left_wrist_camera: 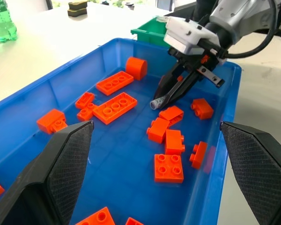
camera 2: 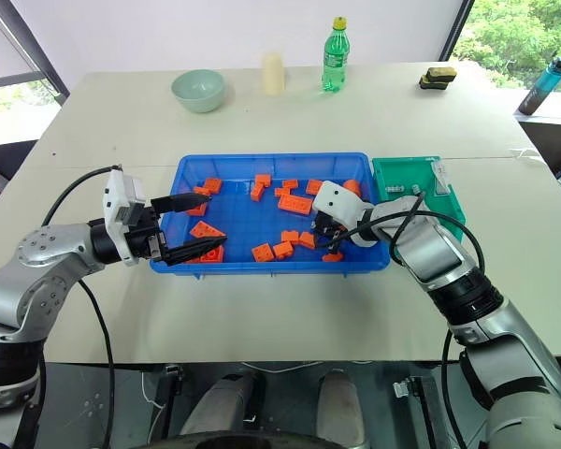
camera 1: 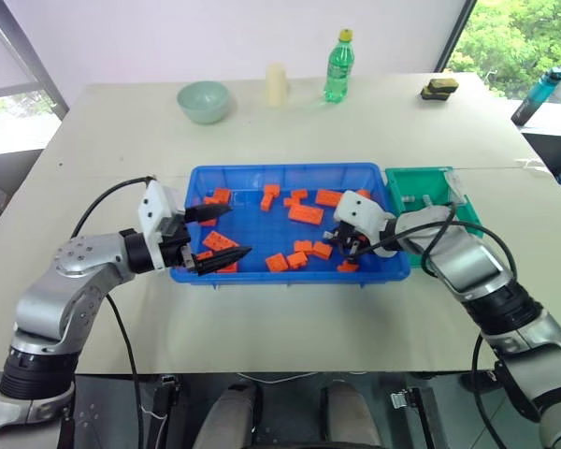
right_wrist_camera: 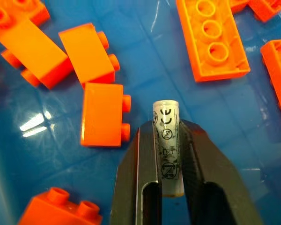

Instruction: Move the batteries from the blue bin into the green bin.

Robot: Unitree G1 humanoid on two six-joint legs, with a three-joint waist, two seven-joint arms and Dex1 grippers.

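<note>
The blue bin [camera 1: 290, 169] lies in the middle of the table, strewn with several orange bricks [camera 1: 306, 214]. My right gripper [right_wrist_camera: 167, 127] reaches into the bin's right end and is shut on one of the batteries [right_wrist_camera: 167, 140], a small silver cylinder. In the left wrist view that battery [left_wrist_camera: 157, 102] pokes out beyond the black fingertips, just above the bin floor. The green bin [camera 1: 417, 179] sits against the blue bin's right side, and small silver pieces [camera 2: 403, 191] lie in it. My left gripper [camera 1: 226, 234] is open over the blue bin's left end, holding nothing.
At the back of the table stand a pale green bowl [camera 1: 204, 100], a cream cylinder [camera 1: 277, 84] and a green bottle [camera 1: 338, 67]. A black and yellow object [camera 1: 439, 88] sits at the back right. A teal flask [camera 1: 538, 96] stands at the far right edge.
</note>
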